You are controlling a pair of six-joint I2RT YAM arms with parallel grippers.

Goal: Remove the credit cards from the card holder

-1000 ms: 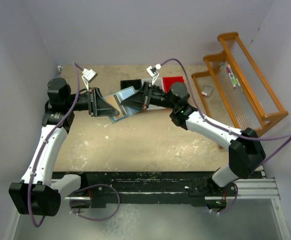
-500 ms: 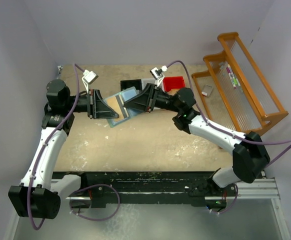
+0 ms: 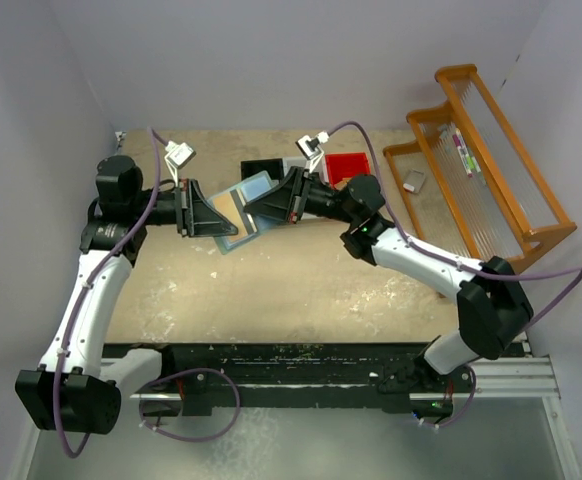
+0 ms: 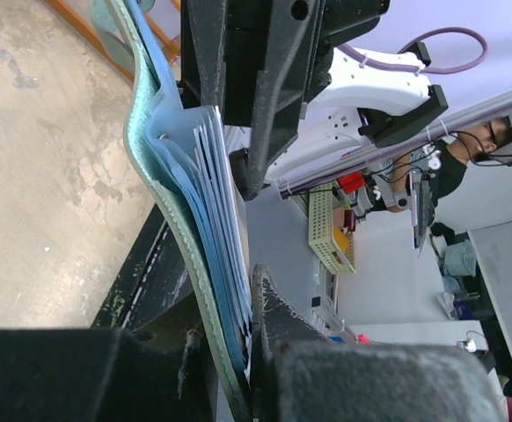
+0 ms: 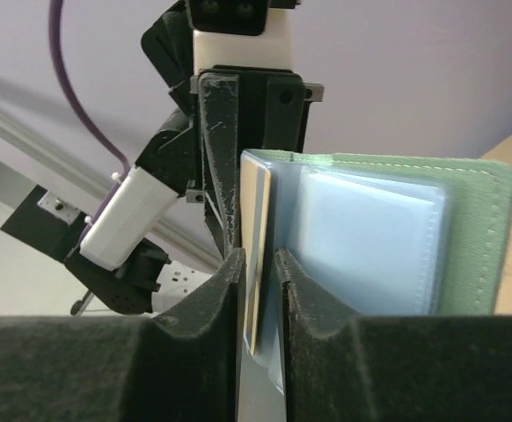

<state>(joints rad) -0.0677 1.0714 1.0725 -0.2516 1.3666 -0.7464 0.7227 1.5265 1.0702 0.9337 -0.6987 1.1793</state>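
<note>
right arm (image 3: 411, 255), stretched leftward, has widened its pincer (image 5: 258, 257) astride tan card (image 5: 256, 202)

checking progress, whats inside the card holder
Clear sleeves and one tan card, edge-on, in the right tool. Whether more cards sit in the sleeves is hidden.

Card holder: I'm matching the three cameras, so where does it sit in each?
Top external: card holder at centre, raised above the tan table.
Left wrist: card holder edge-on, curving down the middle.
Right wrist: card holder's open panel, right of centre.
Shared landmark: the tan table.
</note>
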